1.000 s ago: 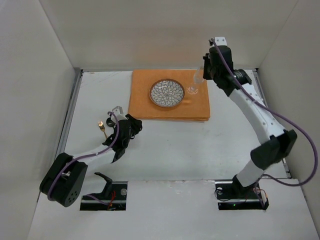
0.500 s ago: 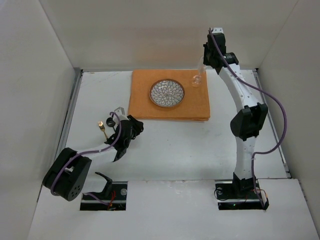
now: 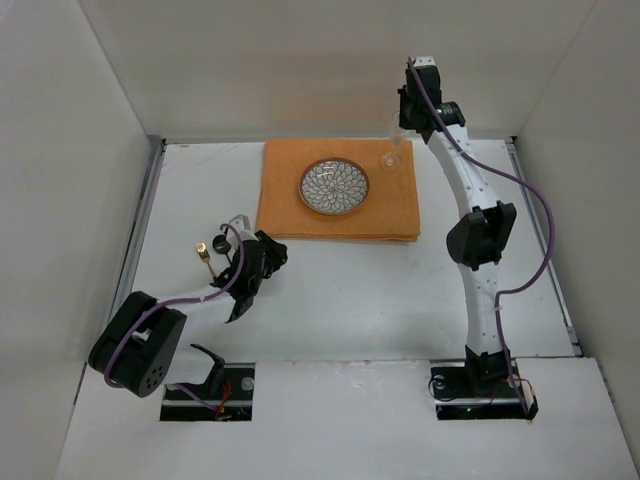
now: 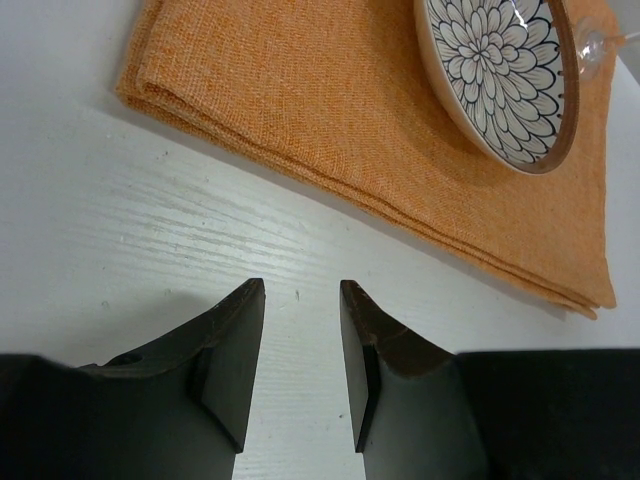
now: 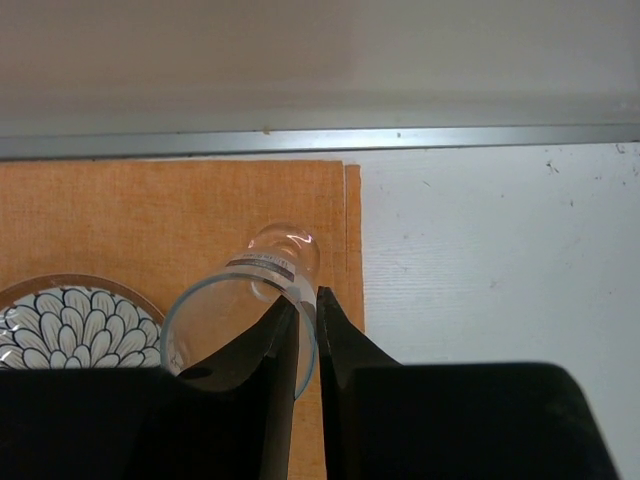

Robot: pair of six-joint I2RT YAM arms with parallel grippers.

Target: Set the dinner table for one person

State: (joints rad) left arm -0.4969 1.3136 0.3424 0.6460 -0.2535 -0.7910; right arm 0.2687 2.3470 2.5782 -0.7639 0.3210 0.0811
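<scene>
Right now the right gripper (image 5: 300,303) pinches the rim of a clear glass (image 5: 252,285) over the far right corner of the orange placemat (image 5: 120,220), beside the patterned plate (image 5: 70,325). Whether the glass touches the cloth, I cannot tell. Meanwhile the left gripper (image 4: 300,290) hangs with jaws parted and empty, low above the white dinner table (image 4: 150,230), near the placemat's front left corner.

From above and behind, the fixed camera is taking in the whole tabletop (image 3: 340,300); both wrist cameras are peering in close at the same orange placemat (image 4: 330,110) and patterned plate (image 4: 500,70).
</scene>
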